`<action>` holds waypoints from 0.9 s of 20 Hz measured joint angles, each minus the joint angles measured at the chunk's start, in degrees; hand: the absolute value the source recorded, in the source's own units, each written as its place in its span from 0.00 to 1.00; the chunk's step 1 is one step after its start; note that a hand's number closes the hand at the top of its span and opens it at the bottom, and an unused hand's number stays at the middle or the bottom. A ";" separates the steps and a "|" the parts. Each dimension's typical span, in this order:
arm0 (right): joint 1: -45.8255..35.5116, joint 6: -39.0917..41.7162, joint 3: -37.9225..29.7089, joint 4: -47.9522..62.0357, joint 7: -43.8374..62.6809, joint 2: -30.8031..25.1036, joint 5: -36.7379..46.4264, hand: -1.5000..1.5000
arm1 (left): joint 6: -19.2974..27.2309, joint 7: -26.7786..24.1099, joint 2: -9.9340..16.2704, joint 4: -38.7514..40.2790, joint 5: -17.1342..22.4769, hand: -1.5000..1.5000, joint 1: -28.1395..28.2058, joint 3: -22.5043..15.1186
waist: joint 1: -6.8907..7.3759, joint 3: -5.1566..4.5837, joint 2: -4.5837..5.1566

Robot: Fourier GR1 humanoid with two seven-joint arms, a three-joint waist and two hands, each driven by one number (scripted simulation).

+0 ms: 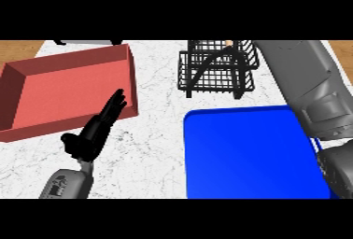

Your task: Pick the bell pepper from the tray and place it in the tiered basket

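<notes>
Right robot hand (219, 59) is out of view, grip untellable; left robot hand (96, 130) open.

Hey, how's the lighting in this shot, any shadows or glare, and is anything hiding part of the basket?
Head view: even, soft light with no glare; the blue tray shows only a faint sheen. The left hand rests open over the red bin edge. The right forearm crosses the right side, and the right hand is not visible near the black tiered basket.
</notes>
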 measured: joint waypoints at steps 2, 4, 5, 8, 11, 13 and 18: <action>-0.50 0.20 -1.18 1.34 -0.50 0.31 -0.97 1.00 | -0.15 -0.10 0.09 0.43 0.10 0.50 -0.32 0.40 | -0.07 -0.06 -0.03; -1.47 0.62 -2.83 2.91 1.58 1.16 -2.49 1.00 | -0.02 0.44 -0.07 0.22 0.06 0.50 -0.29 0.36 | -0.09 -0.08 -0.10; -1.91 1.12 -4.09 3.68 3.13 1.24 -3.70 1.00 | 0.32 0.19 -0.37 0.26 -0.21 0.50 -0.17 0.23 | -0.14 -0.10 -0.14; -3.17 2.18 -7.17 5.67 7.79 1.87 -6.74 0.00 | 0.17 0.44 -0.10 0.56 -0.14 0.50 -0.44 0.61 | -0.28 -0.25 -0.40; -3.47 2.51 -10.02 6.88 10.40 2.67 -9.71 0.00 | -0.10 0.12 -0.01 0.33 -0.08 0.50 0.05 0.70 | -0.31 -0.22 -0.35; -3.08 1.47 -11.31 7.08 11.07 3.27 -11.02 0.00 | -0.15 0.28 -0.13 -0.14 -0.16 0.50 0.40 0.54 | -0.47 -0.10 -0.25; -2.48 -4.22 -12.72 5.62 10.40 0.87 -11.64 0.00 | 0.54 -0.06 -0.55 -0.40 -0.88 0.50 0.75 0.51 | -0.78 0.04 -0.09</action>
